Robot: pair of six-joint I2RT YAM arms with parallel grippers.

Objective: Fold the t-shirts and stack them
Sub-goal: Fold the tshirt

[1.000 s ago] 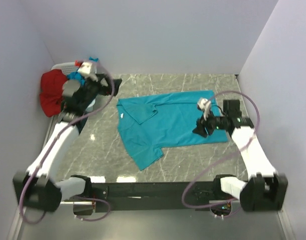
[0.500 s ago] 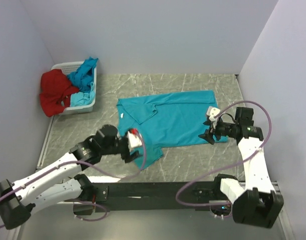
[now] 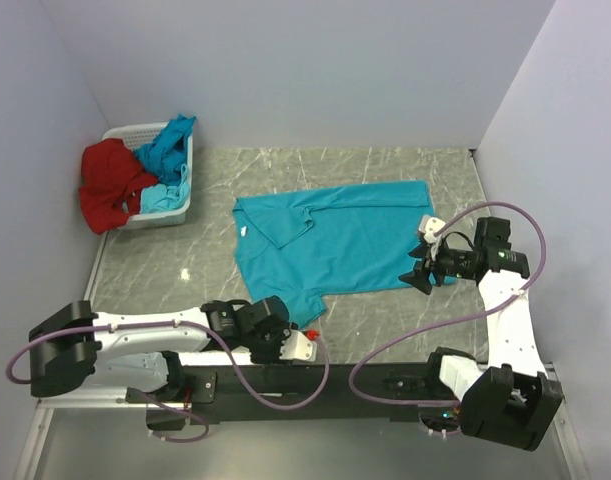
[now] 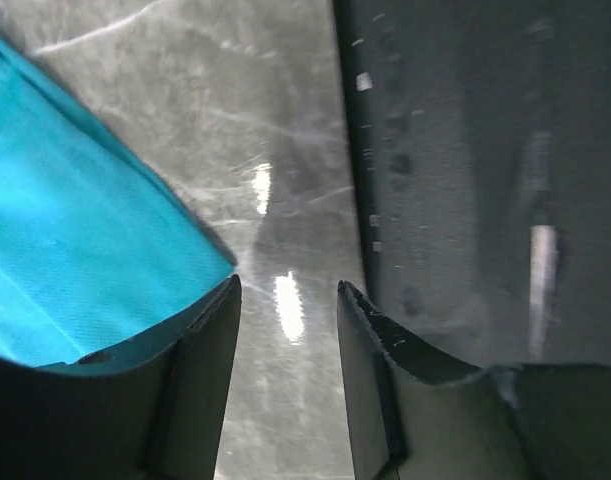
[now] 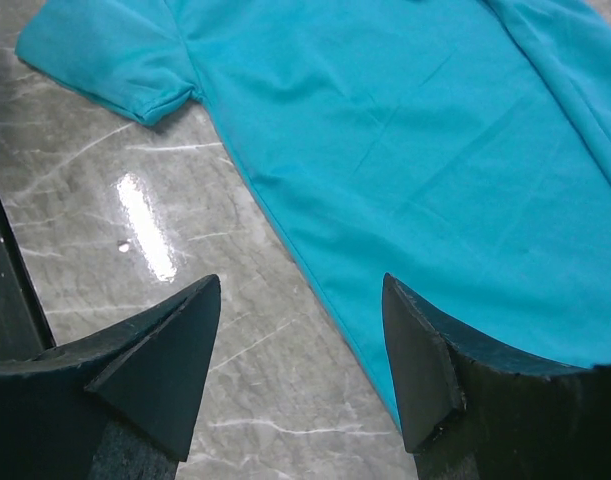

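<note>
One turquoise t-shirt (image 3: 345, 240) lies partly folded mid-table, a sleeve pointing to the near left. My left gripper (image 3: 307, 335) is low beside that sleeve's tip, jaws partly open, with only bare tabletop between them; the left wrist view shows my left gripper (image 4: 285, 290) with the shirt's edge (image 4: 75, 250) just past its left finger. My right gripper (image 3: 417, 278) hovers open over the shirt's near right hem; in its wrist view the right gripper (image 5: 300, 330) straddles the hem of the shirt (image 5: 405, 130). A red t-shirt (image 3: 110, 185) and more turquoise t-shirts (image 3: 167, 150) are heaped in the basket.
The white plastic basket (image 3: 125, 130) stands in the far left corner against the wall. A black rail (image 3: 285, 380) runs along the near edge, close by my left gripper, and fills the right of the left wrist view (image 4: 465, 150). Walls close in three sides.
My left arm swung from the basket down to the near edge by the sleeve, its jaws narrowing. My right gripper drew back to the hem and opened wider.
</note>
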